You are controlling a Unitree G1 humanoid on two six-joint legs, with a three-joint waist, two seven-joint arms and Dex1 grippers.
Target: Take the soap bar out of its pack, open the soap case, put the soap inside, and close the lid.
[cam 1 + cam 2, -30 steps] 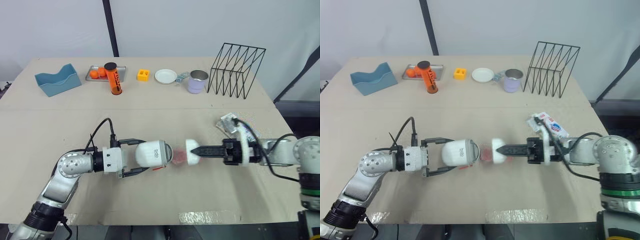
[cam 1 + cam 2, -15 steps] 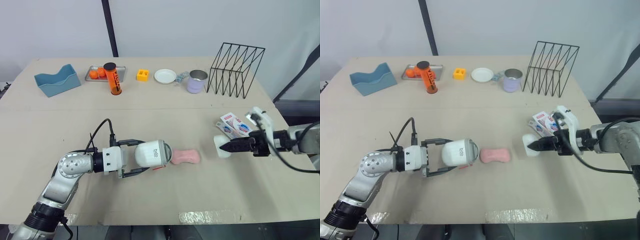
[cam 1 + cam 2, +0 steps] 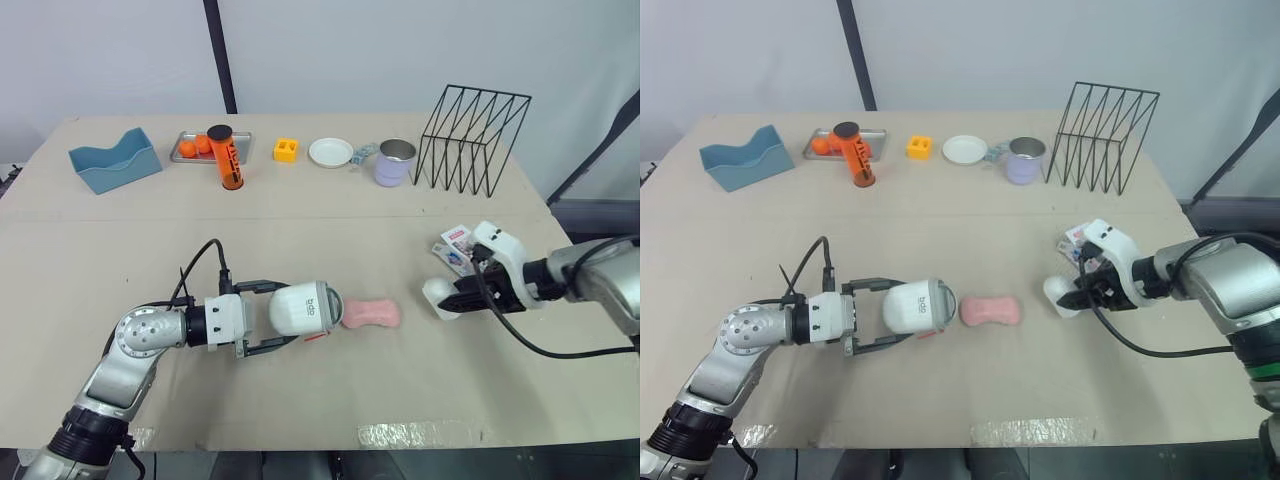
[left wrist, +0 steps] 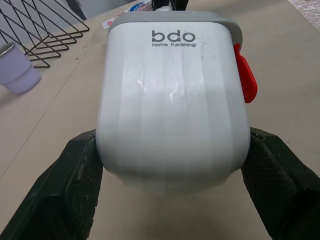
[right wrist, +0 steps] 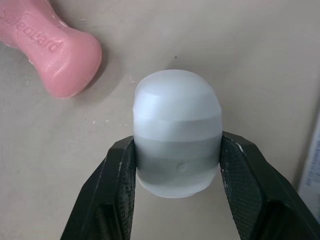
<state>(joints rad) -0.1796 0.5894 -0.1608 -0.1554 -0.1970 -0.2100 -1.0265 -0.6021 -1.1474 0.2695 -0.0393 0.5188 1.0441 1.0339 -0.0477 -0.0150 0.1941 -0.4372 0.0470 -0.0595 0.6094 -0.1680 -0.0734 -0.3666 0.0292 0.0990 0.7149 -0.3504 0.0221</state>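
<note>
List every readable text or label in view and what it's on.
"bdo": on the soap case
"Home Furnishing": soap case, just below
"Safeguard": embossed on the soap bar
Print on the soap pack: too small to read
Marks on the orange tube: too small to read
No text on the lid

Prob. robotics lab: board-covered table (image 3: 330,220), plain wall (image 3: 350,50), misc props (image 3: 228,158).

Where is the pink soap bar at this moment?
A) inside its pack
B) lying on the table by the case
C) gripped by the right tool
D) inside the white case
B: the soap bar lies bare on the table, next to the soap case gripped by the left tool; the right tool grips the lid instead.
</note>
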